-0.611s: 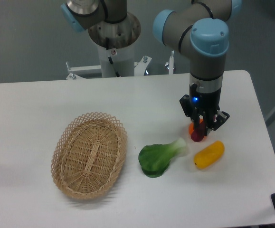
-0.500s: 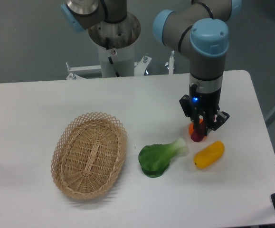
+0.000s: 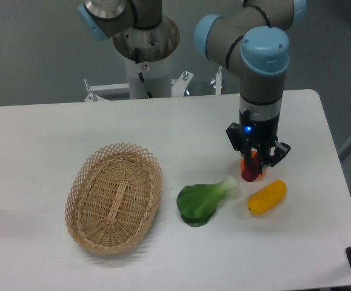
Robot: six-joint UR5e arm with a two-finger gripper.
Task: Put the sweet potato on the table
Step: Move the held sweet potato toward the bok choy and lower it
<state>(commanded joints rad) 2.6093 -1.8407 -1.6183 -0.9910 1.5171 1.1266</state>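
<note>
Nearest on the white table (image 3: 48, 130) lies an oval wicker basket (image 3: 114, 197) at the left, a green leafy toy vegetable (image 3: 203, 200) at the centre, and a yellow-orange oblong vegetable (image 3: 267, 196) to its right. Just behind that, the gripper (image 3: 253, 168) points straight down with its fingers closed on the dark purple sweet potato (image 3: 248, 174), held upright, its lower end well above the tabletop. A round orange fruit (image 3: 245, 163) sits partly hidden directly behind it. The arm's base stands beyond the far edge

Tan woven basket (image 3: 114, 197), green leafy vegetable (image 3: 198, 202), seemingly dark magenta sweet potato (image 3: 248, 174).
</note>
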